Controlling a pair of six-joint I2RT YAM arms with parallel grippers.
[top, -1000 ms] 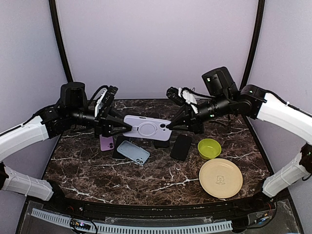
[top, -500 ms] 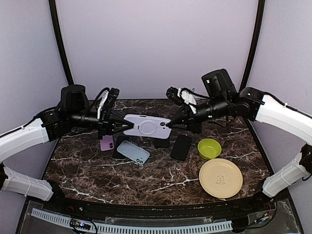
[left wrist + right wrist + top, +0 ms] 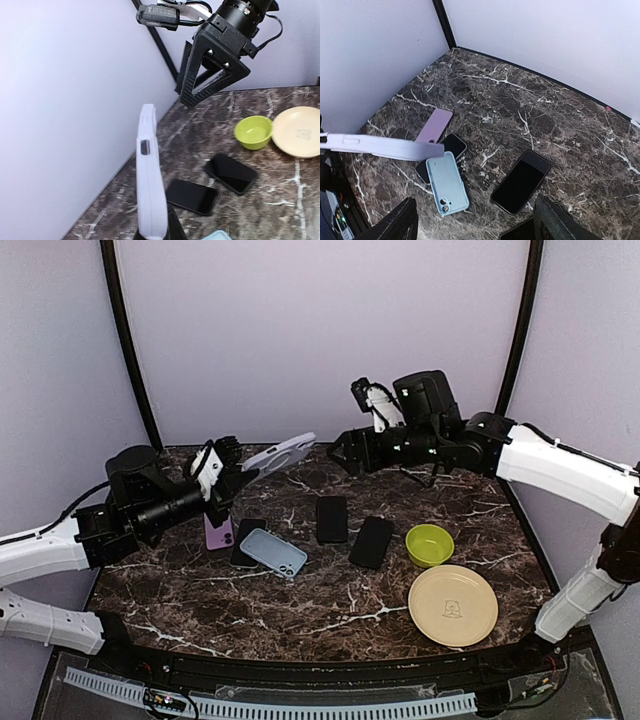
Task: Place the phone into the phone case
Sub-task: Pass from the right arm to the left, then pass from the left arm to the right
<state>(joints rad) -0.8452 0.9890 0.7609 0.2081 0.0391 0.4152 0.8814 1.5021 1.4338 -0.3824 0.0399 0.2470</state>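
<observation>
**Desk:** What are your hands doing?

**Me:** My left gripper (image 3: pixel 237 480) is clamped tight on one short end of the pale case (image 3: pixel 282 452) and holds it up off the table (image 3: pixel 300 625), at the back left. My right gripper (image 3: pixel 340 450) has its jaws spread wide with nothing between them. It hangs in the air just beyond the case's free end, apart from it.

**Desk:** Is there a phone inside the case?

**Me:** I cannot tell. My wrist cameras only catch it edge-on.

**Desk:** Can you read any writing?

**Me:** The cream plate (image 3: pixel 452 605) has a faint mark at its centre, too small for me to read. On my left wrist view the case edge shows one small dark patch, and I cannot tell whether it is a button or a cutout.

**Desk:** Which way does the case point?

**Me:** From above, its long axis runs from my left fingers up and to the right, towards my right arm. The free end sits higher, and the broad face is turned sideways.

**Desk:** And what lies under it?

**Me:** A purple phone (image 3: pixel 218 532) lies flat, with a blue case (image 3: pixel 273 552) beside it partly covering a dark phone (image 3: pixel 243 540). Two black phones (image 3: pixel 332 519) are near the middle, and a green bowl (image 3: pixel 429 544) sits to the right, just behind the plate.
</observation>
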